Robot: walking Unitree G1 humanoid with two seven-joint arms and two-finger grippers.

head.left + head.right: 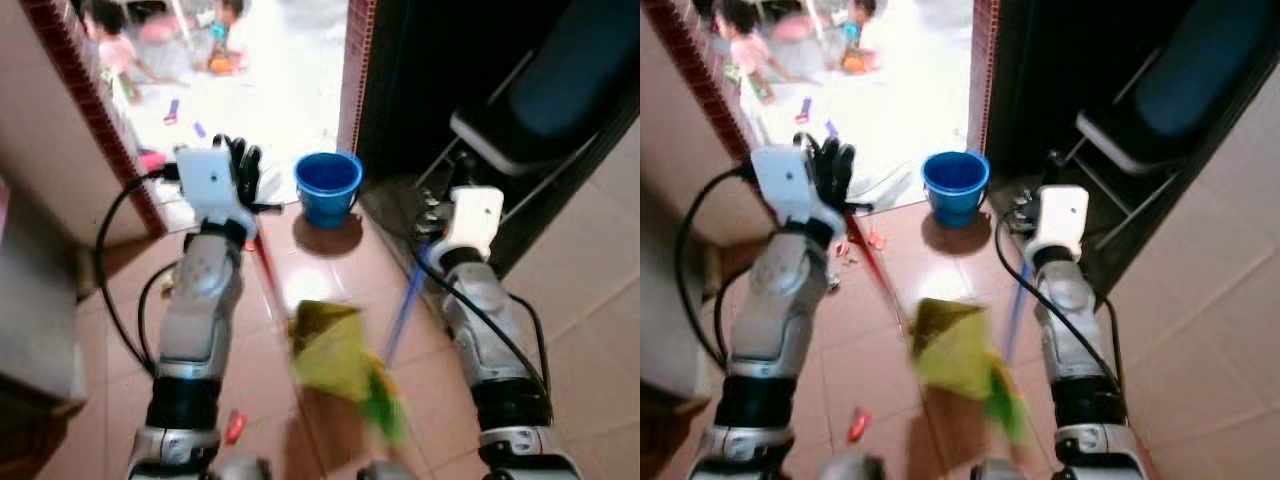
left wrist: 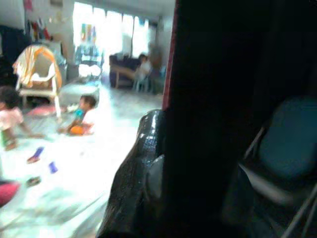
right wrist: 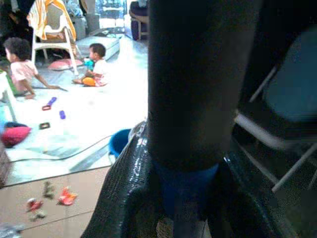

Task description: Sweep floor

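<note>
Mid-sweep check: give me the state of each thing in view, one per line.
left gripper: shut on red handle
right gripper: shut on blue handle
yellow-green dustpan: held above the floor, blurred
blue bucket: upright on tiles
folding chair: unfolded, standing
litter: unswept

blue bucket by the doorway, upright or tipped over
Upright: the blue plastic bucket stands on the tiled floor with its round open rim facing up.
</note>
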